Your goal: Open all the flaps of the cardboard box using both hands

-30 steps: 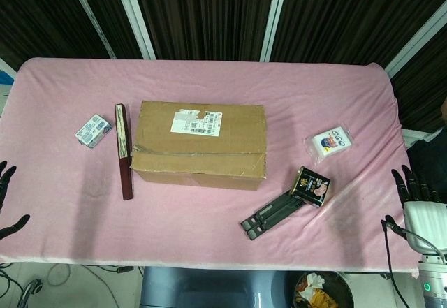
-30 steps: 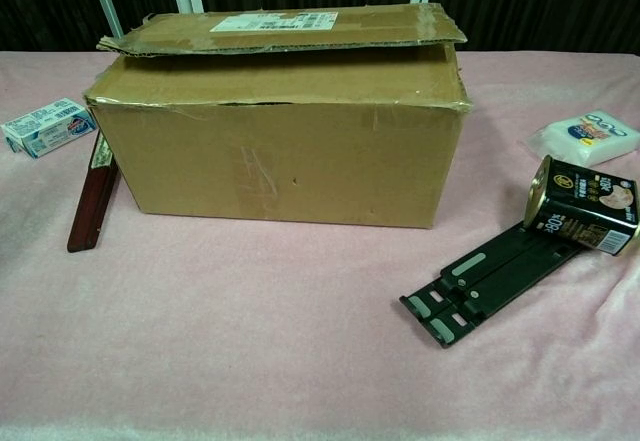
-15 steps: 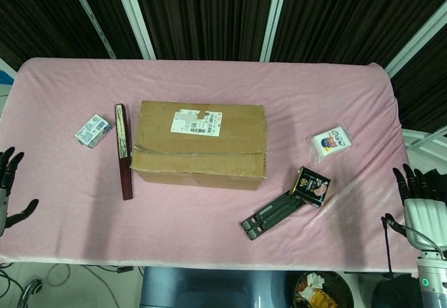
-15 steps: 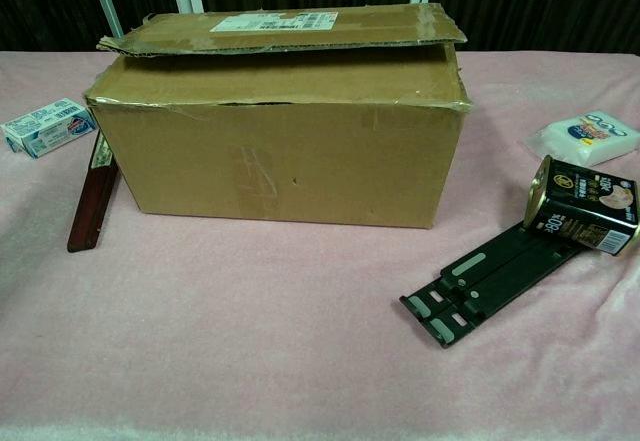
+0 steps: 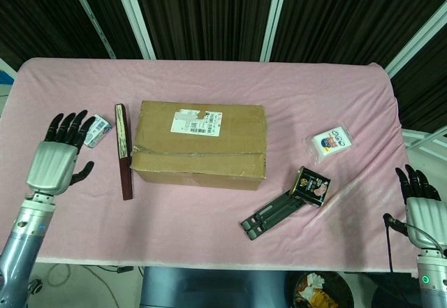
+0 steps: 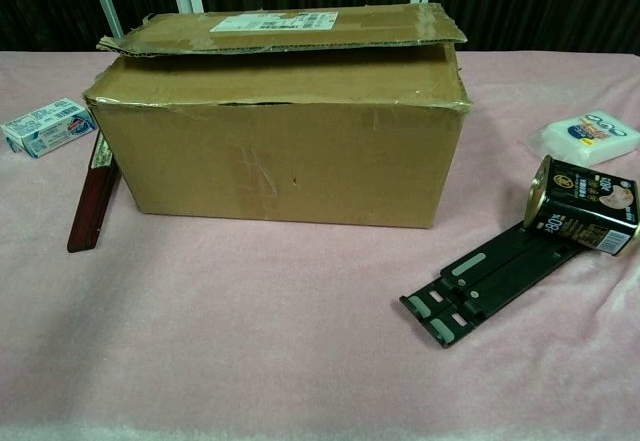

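Box: our cardboard box [image 5: 200,144] sits mid-surface, flaps down, top one lifting slightly.
Left hand [image 5: 57,156]: released, fingers spread, beside it.
Right hand [image 5: 421,203]: empty, fingers apart, at the edge.

Cardboard box [image 6: 280,141] sits mid-frame on pink cloth [image 6: 250,341], top flaps [image 6: 290,29] shut but loose, far one lifted a bit w/ white label. No hand in this view, so places go by the box. Left of it: white/blue carton [image 6: 45,126], dark red strip [image 6: 92,201] touching box corner. Right: white packet [image 6: 587,137], tipped black tin [image 6: 583,206] resting on black folding stand [image 6: 490,279].
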Available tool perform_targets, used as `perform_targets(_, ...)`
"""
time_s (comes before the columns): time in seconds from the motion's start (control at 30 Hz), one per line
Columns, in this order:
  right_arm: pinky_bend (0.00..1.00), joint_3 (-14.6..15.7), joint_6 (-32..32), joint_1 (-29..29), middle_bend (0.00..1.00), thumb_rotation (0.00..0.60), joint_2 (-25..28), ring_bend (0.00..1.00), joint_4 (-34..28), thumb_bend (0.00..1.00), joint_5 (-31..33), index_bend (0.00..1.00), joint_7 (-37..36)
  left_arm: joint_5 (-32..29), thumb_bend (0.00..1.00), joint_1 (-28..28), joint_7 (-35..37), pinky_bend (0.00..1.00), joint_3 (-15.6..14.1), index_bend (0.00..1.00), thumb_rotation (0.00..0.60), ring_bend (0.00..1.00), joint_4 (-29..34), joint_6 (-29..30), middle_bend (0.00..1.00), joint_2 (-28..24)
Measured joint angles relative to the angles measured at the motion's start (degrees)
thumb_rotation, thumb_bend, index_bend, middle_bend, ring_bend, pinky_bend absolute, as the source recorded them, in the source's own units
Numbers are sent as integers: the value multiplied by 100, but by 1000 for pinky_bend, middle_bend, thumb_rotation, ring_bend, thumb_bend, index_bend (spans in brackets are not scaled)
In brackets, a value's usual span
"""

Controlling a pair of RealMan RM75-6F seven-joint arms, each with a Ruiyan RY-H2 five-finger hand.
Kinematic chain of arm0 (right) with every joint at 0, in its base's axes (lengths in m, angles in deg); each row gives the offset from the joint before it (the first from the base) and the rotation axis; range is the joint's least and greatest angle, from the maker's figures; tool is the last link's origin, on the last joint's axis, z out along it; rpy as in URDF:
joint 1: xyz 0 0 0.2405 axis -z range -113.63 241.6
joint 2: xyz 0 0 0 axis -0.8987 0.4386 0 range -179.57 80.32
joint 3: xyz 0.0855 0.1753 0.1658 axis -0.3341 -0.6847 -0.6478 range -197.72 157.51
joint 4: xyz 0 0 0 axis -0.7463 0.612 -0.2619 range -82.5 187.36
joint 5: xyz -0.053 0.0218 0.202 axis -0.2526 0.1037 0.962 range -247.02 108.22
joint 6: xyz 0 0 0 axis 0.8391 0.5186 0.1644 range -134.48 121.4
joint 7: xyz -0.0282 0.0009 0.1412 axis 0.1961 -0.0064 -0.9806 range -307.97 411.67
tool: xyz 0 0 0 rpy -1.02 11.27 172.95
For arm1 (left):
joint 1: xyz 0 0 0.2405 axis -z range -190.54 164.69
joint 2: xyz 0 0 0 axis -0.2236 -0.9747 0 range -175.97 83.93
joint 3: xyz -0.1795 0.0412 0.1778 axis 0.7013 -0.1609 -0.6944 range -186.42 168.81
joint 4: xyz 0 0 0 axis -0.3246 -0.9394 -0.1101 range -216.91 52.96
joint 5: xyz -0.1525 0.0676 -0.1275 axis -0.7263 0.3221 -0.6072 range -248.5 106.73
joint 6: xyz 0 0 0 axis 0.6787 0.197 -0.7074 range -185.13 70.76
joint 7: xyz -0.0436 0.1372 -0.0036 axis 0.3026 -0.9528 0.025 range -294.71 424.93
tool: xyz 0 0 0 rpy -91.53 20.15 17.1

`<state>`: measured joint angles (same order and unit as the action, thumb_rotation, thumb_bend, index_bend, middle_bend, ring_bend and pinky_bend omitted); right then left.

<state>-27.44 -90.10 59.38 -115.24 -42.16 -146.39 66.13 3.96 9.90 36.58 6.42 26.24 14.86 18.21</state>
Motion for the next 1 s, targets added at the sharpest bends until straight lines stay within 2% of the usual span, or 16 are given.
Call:
perform_targets(0.2, 229, -36, 83, -8, 0, 600, 33, 14, -72, 251, 140, 0, -95, -536, 261, 534, -637, 0, 137, 0, 600, 0, -11, -379, 0, 475)
perform_targets(0.47, 229, -70, 172, -20, 0, 600, 72, 14, -150, 251, 297, 0, -186, -1067, 268, 1031, -1179, 0, 220, 0, 600, 0, -203, -577, 0, 933)
perform_targets(0.77, 229, -86, 205, -30, 0, 600, 92, 14, -197, 251, 376, 0, -226, -1438, 289, 1543, -1500, 0, 292, 0, 600, 0, -588, -782, 0, 1283)
perform_targets(1.0, 229, -101, 231, -36, 0, 600, 98, 14, -230, 250, 452, 0, -258, -1477, 293, 1881, -1606, 0, 397, 0, 600, 0, -879, -819, 0, 1439)
